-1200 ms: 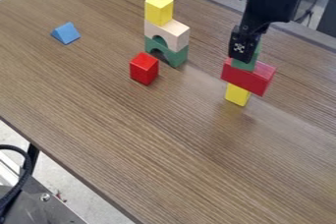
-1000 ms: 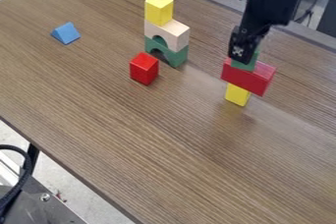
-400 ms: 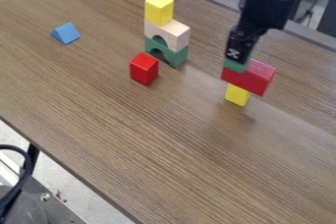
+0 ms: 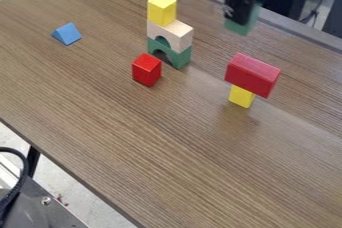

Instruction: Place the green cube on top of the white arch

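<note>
At far left, a blue wedge lies on the table, well apart from the work. Next, a red block stands just in front of the tower.

The tower comprises a green arch at the base, the white arch upon it and a yellow block upright towards the left of the white arch's top. The right part of that top is bare; the placement is outstanding.

To the right and beyond, the gripper is closed on the green cube, its fingers parted only by the cube's width. The cube hangs in the air, slightly tilted.

At far right, a long red block rests across a small yellow block, with nothing on it.

Assessment: grasp made, transfer in hand. The next move calls for a leftward carry, kept high, to the bare part of the arch, then levelling, a gentle lowering and release. Principal hazard: knocking the yellow block or toppling the tower.
</note>
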### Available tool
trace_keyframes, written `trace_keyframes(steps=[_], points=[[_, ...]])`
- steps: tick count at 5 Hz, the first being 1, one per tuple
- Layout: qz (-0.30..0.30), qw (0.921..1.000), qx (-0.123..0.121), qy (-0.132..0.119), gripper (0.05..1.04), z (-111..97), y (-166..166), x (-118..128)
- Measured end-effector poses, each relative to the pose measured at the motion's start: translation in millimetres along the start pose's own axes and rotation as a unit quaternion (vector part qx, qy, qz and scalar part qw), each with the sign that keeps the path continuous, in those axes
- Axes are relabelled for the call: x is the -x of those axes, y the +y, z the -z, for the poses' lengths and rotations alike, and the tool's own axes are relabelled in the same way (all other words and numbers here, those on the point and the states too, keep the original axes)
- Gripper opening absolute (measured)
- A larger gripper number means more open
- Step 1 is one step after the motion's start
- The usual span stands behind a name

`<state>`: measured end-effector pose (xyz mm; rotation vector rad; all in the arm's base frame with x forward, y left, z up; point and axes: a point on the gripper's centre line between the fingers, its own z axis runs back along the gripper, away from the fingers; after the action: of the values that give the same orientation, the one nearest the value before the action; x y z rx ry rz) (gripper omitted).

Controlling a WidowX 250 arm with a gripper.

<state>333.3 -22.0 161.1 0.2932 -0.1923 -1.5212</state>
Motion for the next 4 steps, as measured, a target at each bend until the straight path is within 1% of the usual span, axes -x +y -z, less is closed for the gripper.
trace_keyframes(steps=[1,2,4], points=[[0.011,0.9998,0.004,-0.013,0.547,-3.6,2.7,15.9],[0.011,0.9995,0.024,-0.018,0.547,9.7,1.1,24.7],[0.009,0.9982,0.056,-0.016,0.547,35.4,-0.2,43.8]])
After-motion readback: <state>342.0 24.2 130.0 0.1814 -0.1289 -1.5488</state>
